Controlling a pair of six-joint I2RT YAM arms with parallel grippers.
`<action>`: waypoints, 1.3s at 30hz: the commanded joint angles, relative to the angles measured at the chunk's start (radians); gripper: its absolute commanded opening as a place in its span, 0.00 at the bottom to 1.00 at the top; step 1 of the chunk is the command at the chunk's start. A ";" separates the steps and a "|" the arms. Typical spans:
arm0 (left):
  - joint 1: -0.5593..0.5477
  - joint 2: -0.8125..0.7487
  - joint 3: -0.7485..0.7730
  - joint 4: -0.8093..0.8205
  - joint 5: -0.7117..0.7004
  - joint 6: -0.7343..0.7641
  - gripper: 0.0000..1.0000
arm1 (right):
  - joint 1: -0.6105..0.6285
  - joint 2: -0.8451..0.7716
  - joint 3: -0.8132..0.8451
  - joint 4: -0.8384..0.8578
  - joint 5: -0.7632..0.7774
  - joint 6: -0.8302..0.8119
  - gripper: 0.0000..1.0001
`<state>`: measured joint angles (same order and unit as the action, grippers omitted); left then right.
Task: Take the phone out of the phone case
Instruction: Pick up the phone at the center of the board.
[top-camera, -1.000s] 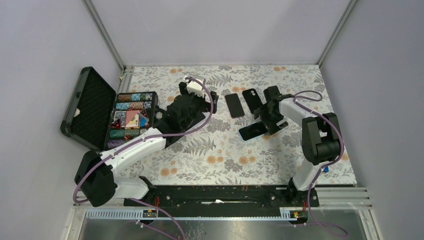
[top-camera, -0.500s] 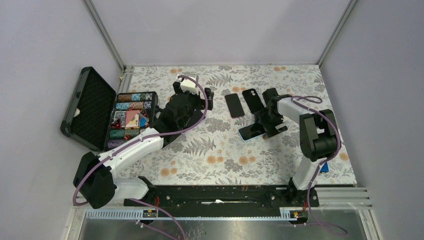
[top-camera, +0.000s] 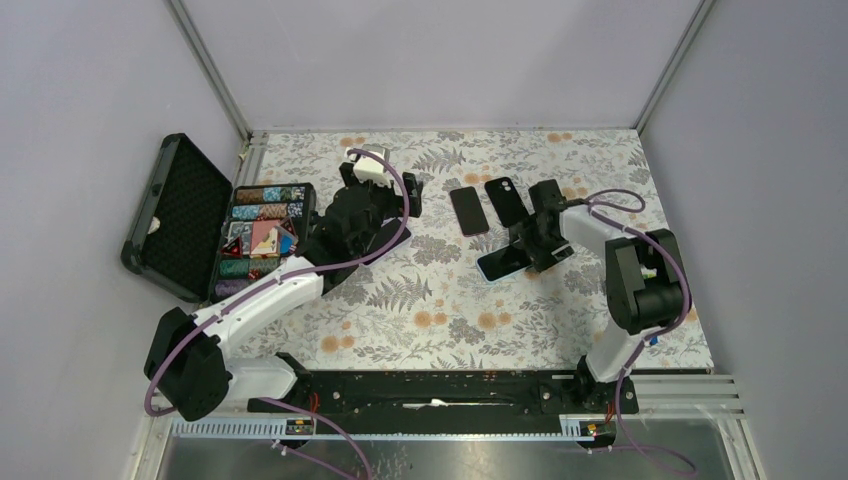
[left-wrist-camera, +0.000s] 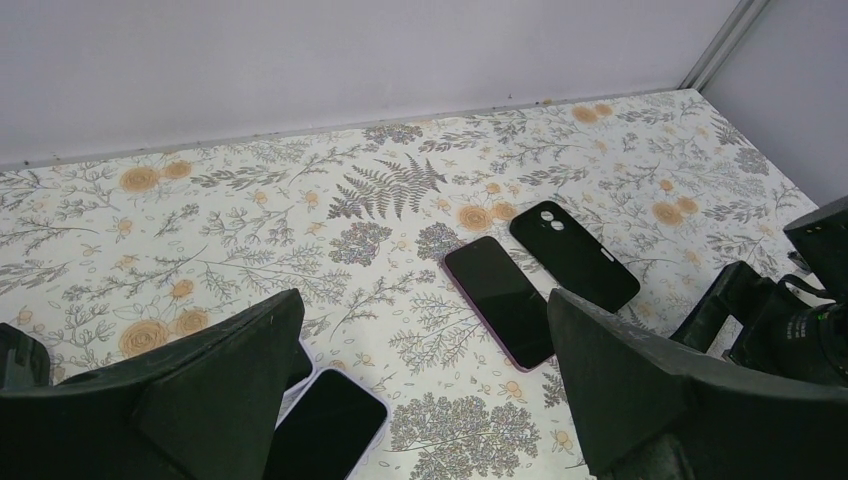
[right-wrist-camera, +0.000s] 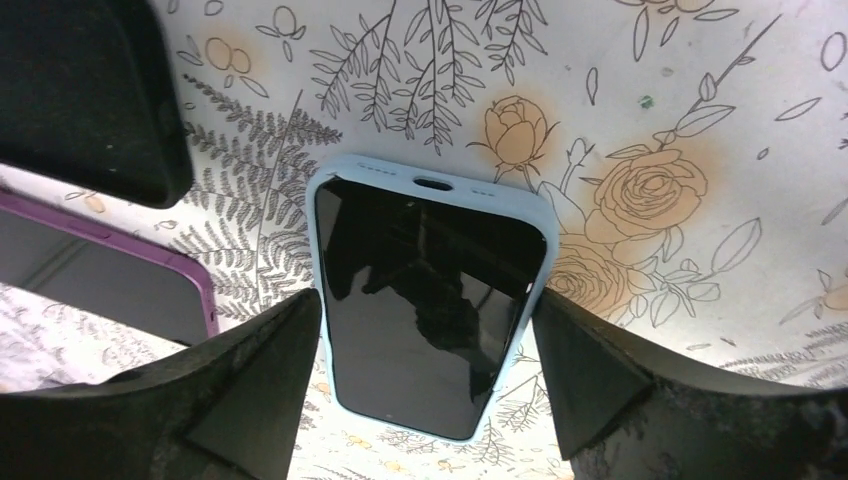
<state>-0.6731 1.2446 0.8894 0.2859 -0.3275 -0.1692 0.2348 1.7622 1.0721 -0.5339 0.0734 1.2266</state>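
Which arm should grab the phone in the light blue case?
Right. The right gripper hangs open over the black-screened phone in the light blue case; the left gripper hangs open farther away.

We list one black carrying case (top-camera: 182, 212), lid open and foam-lined, its tray packed with patterned coloured pieces (top-camera: 262, 237). It sits at the left edge of a floral tablecloth (top-camera: 450, 310), enclosed by plain grey walls (top-camera: 440, 60).

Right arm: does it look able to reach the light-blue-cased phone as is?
Probably yes. The right gripper hangs directly over the light-blue-cased phone, jaws open either side, nothing between. The purple-cased phone lies off to one side.
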 joint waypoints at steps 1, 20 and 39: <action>0.011 -0.013 -0.006 0.059 0.020 -0.016 0.99 | 0.000 -0.045 -0.093 0.221 0.023 0.001 0.82; 0.035 -0.039 -0.026 0.065 0.022 -0.032 0.99 | -0.001 0.290 0.323 -0.257 -0.019 -0.149 1.00; 0.052 -0.050 -0.056 0.072 0.054 -0.091 0.99 | 0.054 0.300 0.336 -0.224 0.086 -0.264 0.54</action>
<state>-0.6266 1.2217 0.8391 0.3046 -0.3099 -0.2188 0.2775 2.0624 1.4738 -0.8177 0.1005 1.0130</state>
